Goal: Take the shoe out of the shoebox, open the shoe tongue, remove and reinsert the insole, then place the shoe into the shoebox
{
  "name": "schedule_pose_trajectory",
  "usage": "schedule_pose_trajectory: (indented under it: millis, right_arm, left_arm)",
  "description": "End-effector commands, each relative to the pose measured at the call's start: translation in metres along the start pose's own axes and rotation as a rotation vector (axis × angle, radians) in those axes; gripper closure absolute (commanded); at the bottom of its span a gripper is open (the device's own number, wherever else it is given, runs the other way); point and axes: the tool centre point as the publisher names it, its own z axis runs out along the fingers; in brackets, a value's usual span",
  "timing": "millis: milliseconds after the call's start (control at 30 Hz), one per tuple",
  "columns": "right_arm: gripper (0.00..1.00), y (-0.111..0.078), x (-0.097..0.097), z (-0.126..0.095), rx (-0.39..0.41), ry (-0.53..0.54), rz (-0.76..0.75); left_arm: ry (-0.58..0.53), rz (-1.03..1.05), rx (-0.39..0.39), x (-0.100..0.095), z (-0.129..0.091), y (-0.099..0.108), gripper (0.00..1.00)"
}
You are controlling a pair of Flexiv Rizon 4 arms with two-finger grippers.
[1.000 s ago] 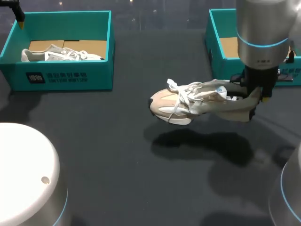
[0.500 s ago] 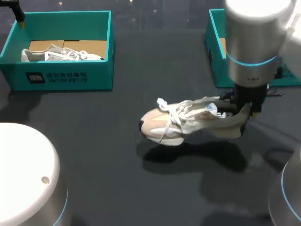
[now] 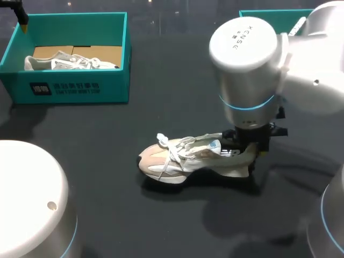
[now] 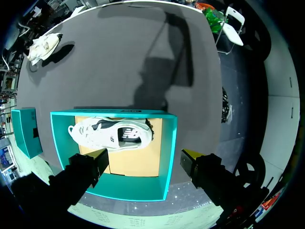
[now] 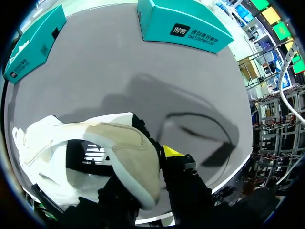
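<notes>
A beige and white shoe (image 3: 188, 158) lies low in the middle of the table, toe to the left, on or just above the surface. My right gripper (image 3: 252, 153) is shut on its heel, and in the right wrist view the heel collar (image 5: 124, 152) sits between the fingers (image 5: 172, 152). The right shoebox (image 3: 271, 13) is teal and mostly hidden behind my right arm. My left gripper (image 4: 144, 160) hangs open above the left teal shoebox (image 4: 169, 143), which holds a white shoe (image 4: 112, 133). It shows at the far left corner (image 3: 21, 16) in the head view.
The left shoebox (image 3: 70, 88) with its white shoe (image 3: 70, 62) stands at the back left. My arm bases (image 3: 29, 199) fill the front corners. Dark table stretches between the boxes and in front of the beige shoe.
My right arm has carried the shoe leftward and down from beside the right shoebox to the middle of the table. The left arm has not moved.
</notes>
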Motion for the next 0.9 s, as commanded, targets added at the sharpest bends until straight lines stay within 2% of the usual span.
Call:
schedule_pose_trajectory:
  millis: [33, 400, 900]
  right_arm:
    - [1.0, 0.002, 0.012, -0.001, 0.005, -0.026, 0.0]
    - [1.0, 0.008, 0.036, 0.036, 0.068, -0.023, -0.011]
    - [1.0, 0.011, 0.049, 0.058, 0.103, -0.005, -0.013]
  left_arm:
    - [0.001, 0.001, -0.003, 0.001, 0.0, -0.001, 0.0]
    - [0.001, 0.001, -0.003, 0.001, 0.0, -0.001, 0.0]
    - [0.001, 0.001, -0.003, 0.001, 0.0, -0.001, 0.0]
